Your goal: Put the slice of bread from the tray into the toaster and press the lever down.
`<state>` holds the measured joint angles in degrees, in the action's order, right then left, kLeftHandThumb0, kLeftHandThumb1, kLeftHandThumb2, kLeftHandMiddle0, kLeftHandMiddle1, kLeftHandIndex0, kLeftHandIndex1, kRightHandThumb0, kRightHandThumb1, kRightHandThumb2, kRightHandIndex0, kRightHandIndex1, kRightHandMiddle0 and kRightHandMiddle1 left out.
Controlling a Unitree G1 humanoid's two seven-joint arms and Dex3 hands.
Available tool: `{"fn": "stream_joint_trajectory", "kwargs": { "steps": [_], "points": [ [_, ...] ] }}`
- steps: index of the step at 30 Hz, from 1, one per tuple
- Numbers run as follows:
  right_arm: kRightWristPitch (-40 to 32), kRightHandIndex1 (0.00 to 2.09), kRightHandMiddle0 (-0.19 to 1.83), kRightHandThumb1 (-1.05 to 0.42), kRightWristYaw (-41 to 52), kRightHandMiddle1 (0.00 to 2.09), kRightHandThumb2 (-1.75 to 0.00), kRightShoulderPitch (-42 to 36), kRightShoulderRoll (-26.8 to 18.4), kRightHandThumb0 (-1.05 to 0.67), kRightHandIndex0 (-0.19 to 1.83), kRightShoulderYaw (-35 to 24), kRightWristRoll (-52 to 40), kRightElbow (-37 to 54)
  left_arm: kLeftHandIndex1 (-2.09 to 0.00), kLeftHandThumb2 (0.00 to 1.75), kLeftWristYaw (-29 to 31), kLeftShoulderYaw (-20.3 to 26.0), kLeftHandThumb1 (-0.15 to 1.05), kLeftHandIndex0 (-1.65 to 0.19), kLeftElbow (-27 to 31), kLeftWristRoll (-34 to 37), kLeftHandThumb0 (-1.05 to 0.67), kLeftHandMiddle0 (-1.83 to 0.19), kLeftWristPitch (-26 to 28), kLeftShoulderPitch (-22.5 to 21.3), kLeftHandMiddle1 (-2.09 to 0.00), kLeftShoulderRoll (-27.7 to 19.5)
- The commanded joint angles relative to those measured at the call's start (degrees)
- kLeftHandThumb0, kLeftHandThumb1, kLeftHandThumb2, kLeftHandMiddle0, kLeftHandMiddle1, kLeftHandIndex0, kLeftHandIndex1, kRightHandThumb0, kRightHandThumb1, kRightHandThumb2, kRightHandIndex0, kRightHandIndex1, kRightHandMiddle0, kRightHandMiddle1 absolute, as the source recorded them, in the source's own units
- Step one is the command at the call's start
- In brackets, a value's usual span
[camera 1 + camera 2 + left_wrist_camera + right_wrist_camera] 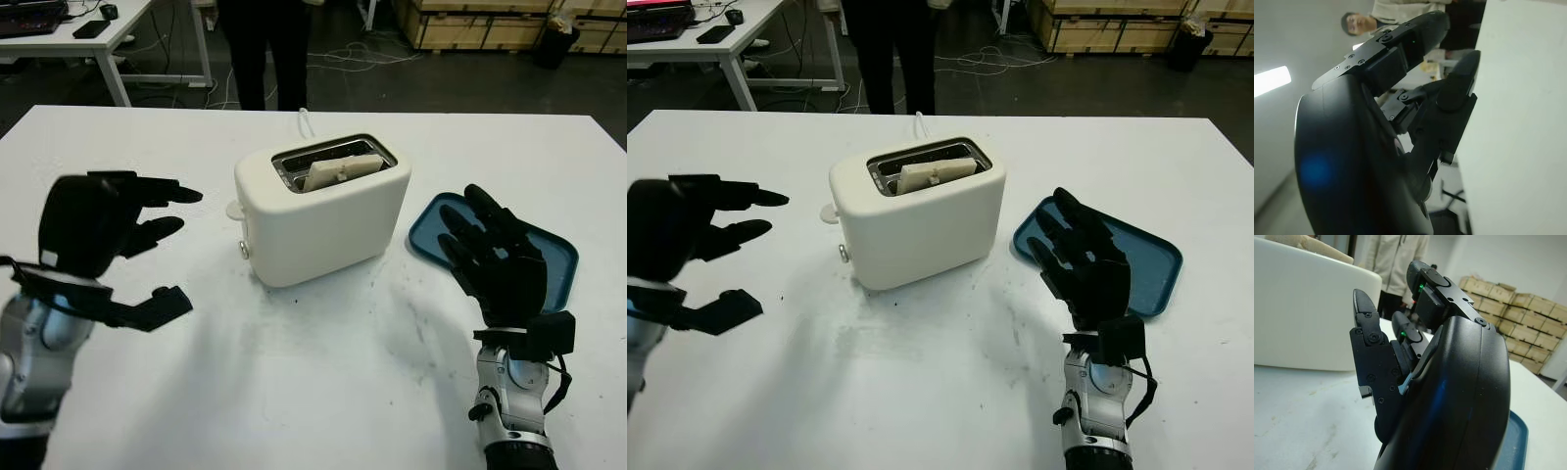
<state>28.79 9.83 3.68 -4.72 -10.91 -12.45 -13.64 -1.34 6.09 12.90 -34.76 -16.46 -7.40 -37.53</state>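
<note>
A cream toaster (pixel 323 215) stands mid-table with a slice of bread (pixel 340 169) sticking up out of its slot. Its lever (pixel 235 209) juts from the end that faces my left hand, and it looks raised. My left hand (pixel 147 240) hovers open to the left of the toaster, a short gap from the lever. My right hand (pixel 480 245) is open, held upright over the near edge of the blue tray (pixel 554 259), right of the toaster. The tray holds nothing.
A white cord (pixel 306 121) runs from behind the toaster off the table's far edge. A person in dark trousers (pixel 265 49) stands beyond the table. A desk (pixel 88 34) with devices is at the far left, wooden crates (pixel 490 20) at the far right.
</note>
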Motion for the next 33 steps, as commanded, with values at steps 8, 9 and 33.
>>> {"fn": "stream_joint_trajectory", "kwargs": {
  "steps": [8,9,33],
  "points": [
    [-0.47,0.03,0.68,-0.92,-0.34,0.01,-0.06,-0.3,0.44,-0.25,0.72,-0.01,0.05,0.74,-0.04,0.0,-0.63,-3.59,0.55,-1.37,-7.56,-2.63,-0.22,-1.18,-6.47,-6.94,-0.91,-1.84],
    [-0.47,0.03,0.69,-0.92,-0.34,0.01,-0.05,-0.32,0.41,-0.26,0.72,0.0,0.13,0.76,-0.04,0.0,-0.94,-3.93,0.55,-1.38,-8.16,-2.92,-0.23,-1.17,-6.65,-7.35,-0.95,-1.52],
    [-1.39,0.01,0.73,-0.92,0.85,0.0,-0.02,1.09,-0.5,-0.29,0.77,0.02,-0.08,0.0,-0.01,0.0,-3.97,-8.27,0.57,-1.38,-12.75,-6.0,-0.13,-1.08,-4.33,-10.26,-1.19,2.99]
  ]
}}
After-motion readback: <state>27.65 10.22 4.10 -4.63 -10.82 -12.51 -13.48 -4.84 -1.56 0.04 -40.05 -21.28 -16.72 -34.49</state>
